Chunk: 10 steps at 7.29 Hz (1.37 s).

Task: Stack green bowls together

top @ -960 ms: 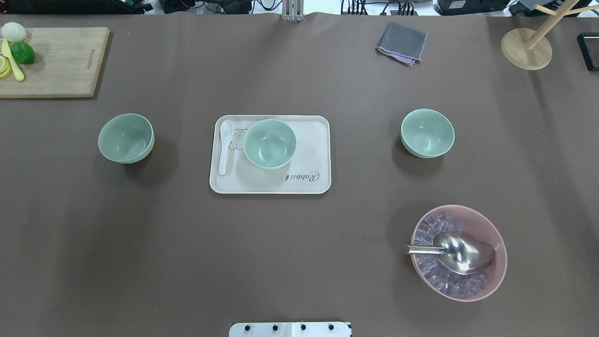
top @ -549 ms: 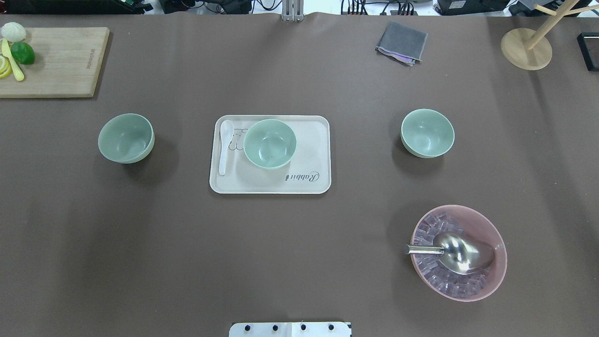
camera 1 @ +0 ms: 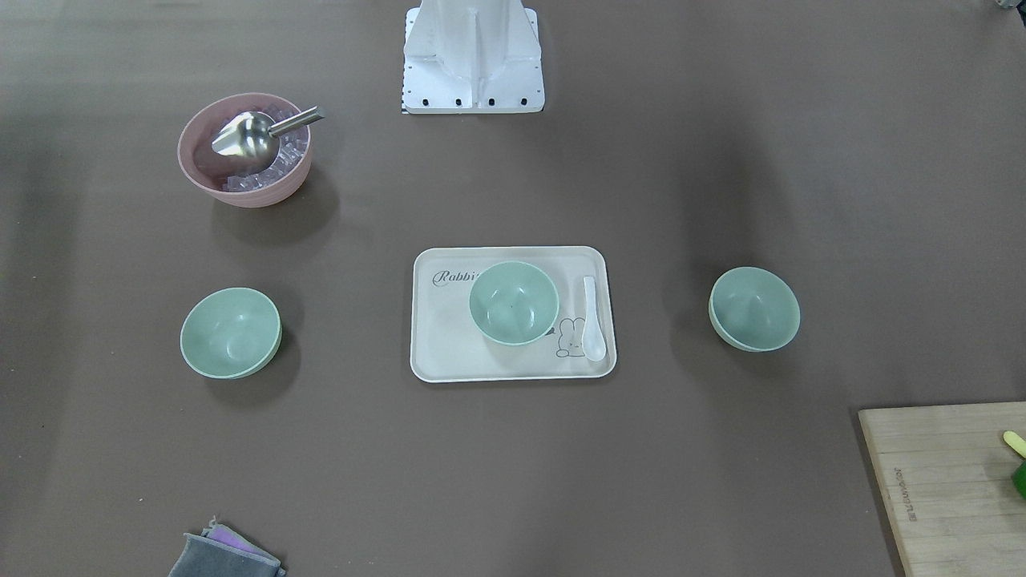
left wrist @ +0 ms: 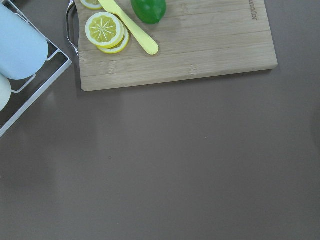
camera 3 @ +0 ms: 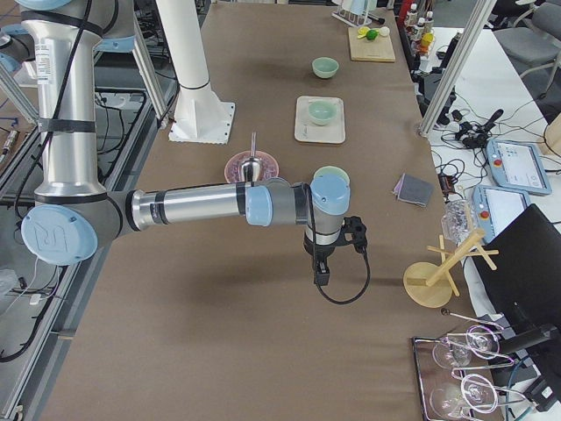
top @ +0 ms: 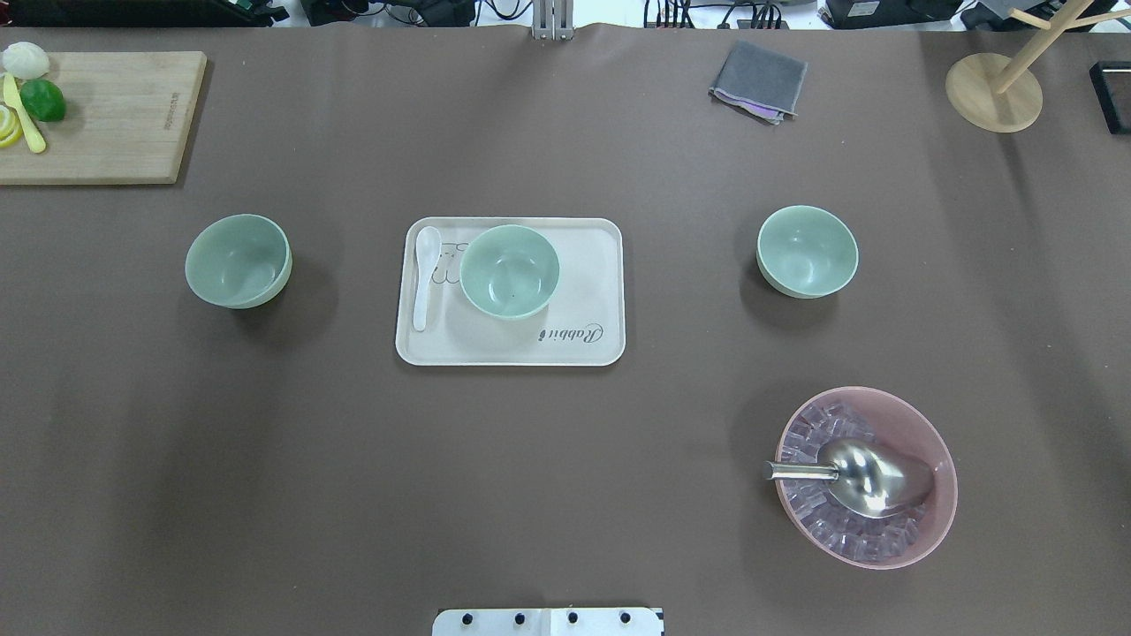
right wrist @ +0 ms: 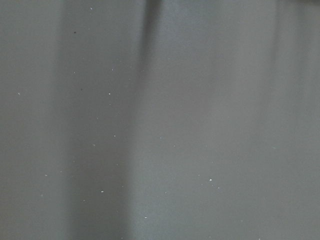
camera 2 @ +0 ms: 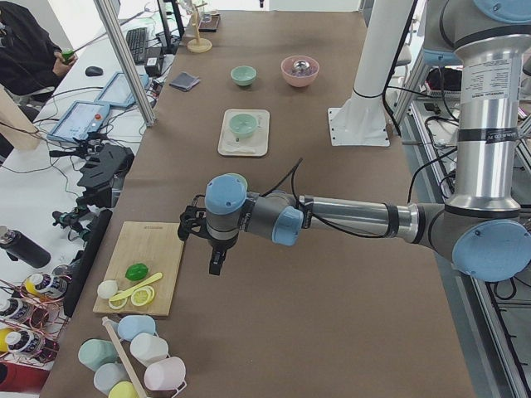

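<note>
"Green bowls [top: 510, 271] — where do they sit?"

"In a row, well apart, mouths up: the middle bowl [top: 510, 271] on the tray [top: 583, 349], the left bowl [top: 238, 261] and right bowl [top: 807, 251] on the bare table [top: 565, 486]."

"And the arms?"

"Left gripper [camera 2: 214, 264] hangs beyond the left bowl, by the cutting board [camera 2: 153, 249]; right gripper [camera 3: 321, 274] beyond the right bowl. Each bowl lies inward from its gripper, toward the tray. Spread or pressed together, I cannot tell. Round bowls, no long axis: any approach angle should do."

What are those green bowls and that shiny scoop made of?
The green bowls look like matte plastic or melamine: even pale colour, only soft glare. The metal scoop is probably polished steel: mirror-like reflections.
</note>
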Each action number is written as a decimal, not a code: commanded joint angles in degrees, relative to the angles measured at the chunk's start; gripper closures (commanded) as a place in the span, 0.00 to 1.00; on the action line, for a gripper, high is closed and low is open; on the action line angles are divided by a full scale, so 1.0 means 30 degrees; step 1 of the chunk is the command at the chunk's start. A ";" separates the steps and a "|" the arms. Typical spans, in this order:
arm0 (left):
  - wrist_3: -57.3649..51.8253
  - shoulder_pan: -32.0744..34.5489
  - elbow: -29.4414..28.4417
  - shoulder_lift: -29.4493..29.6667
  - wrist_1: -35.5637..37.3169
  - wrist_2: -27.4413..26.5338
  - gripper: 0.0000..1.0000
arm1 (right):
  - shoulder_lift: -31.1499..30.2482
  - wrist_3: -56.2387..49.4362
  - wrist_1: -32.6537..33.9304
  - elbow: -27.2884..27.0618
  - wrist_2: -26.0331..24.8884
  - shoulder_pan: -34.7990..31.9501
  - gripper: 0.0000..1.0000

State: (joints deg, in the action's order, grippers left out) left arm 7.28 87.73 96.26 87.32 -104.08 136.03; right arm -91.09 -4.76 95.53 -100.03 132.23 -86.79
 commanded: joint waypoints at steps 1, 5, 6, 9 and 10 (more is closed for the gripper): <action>0.0619 -0.0033 -0.0035 0.0364 -0.0024 -0.0197 0.02 | 0.0709 -0.0023 0.0061 -0.0172 -0.0188 0.0652 0.00; 0.1674 -0.1175 -0.0798 0.1803 0.0123 -0.0198 0.02 | 0.1270 0.0790 -0.0084 -0.0114 -0.0629 0.1682 0.00; 0.4286 -0.1378 -0.0825 0.1977 -0.0168 -0.0168 0.02 | 0.1271 0.3031 -0.0114 -0.0405 -0.0542 0.1769 0.00; 0.7143 -0.3217 -0.1001 0.3174 -0.1372 -0.0256 0.02 | 0.1652 0.3610 -0.0083 -0.0145 0.1089 0.2268 0.00; 0.9243 -0.4241 -0.0885 0.3789 -0.1488 -0.0227 0.02 | 0.1420 0.3987 -0.0143 -0.0347 0.1013 0.2268 0.00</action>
State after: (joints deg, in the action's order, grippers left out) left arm 28.89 78.42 93.39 96.60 -108.15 135.29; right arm -86.41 6.16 95.32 -100.73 134.23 -80.16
